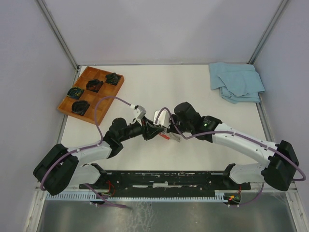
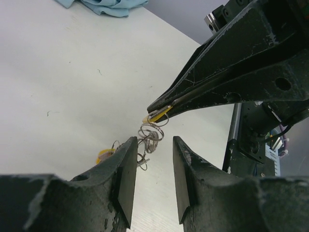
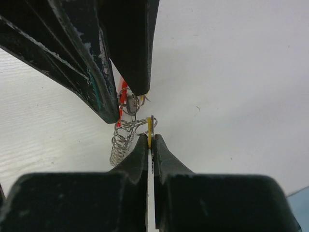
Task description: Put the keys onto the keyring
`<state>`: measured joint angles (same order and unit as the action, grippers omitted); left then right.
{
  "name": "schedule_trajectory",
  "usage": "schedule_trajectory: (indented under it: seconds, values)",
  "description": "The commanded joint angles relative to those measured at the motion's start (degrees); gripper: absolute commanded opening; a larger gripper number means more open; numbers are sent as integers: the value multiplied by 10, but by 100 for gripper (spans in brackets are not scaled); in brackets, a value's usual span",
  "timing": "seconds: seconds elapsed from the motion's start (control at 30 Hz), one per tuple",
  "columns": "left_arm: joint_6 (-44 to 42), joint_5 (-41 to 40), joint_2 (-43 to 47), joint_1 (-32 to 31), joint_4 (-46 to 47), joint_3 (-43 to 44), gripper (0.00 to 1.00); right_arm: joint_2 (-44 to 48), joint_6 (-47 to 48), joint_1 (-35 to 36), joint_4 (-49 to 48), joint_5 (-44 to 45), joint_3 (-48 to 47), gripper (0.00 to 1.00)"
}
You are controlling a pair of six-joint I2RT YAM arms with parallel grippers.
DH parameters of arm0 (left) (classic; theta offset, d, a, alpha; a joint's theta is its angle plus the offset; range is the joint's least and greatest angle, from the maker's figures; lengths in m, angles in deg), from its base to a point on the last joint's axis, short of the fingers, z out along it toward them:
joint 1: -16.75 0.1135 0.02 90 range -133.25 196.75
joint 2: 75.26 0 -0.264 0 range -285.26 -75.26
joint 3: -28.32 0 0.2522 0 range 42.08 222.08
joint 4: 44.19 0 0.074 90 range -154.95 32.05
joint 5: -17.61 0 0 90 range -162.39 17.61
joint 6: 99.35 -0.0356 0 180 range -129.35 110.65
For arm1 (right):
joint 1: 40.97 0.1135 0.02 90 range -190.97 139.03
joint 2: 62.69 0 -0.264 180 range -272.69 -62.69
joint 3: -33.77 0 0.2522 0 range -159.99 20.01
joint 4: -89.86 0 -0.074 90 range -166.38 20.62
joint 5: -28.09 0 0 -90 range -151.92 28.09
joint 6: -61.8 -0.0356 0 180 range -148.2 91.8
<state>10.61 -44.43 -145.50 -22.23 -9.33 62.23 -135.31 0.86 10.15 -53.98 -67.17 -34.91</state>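
Left wrist view: right pincer (image 2: pixel 154 112) clamped tight on the yellow-headed key (image 2: pixel 161 114). Keyring (image 2: pixel 150 133) sits just below that key, over the bench (image 2: pixel 72 72), at the tips of the left pincer (image 2: pixel 154 141). Its jaws stand partly apart; contact with the ring unclear. Red strap (image 3: pixel 121 91) just behind.

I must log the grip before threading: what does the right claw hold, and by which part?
The right claw pinches the yellow-headed key by its yellow head, between the fingertips.
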Motion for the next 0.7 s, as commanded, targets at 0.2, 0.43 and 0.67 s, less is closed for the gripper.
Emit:
schedule_trajectory:
  seconds: [0.2,0.43,0.67]
  values:
    - [-7,-31,4,1,3,26,45,-45,-46,12,46,28,-86,1]
    - [-25,-42,5,-2,-19,30,43,-60,-56,16,55,36,-102,1]
    - [-32,-41,-10,-2,-19,37,34,-66,-56,18,59,35,-109,1]
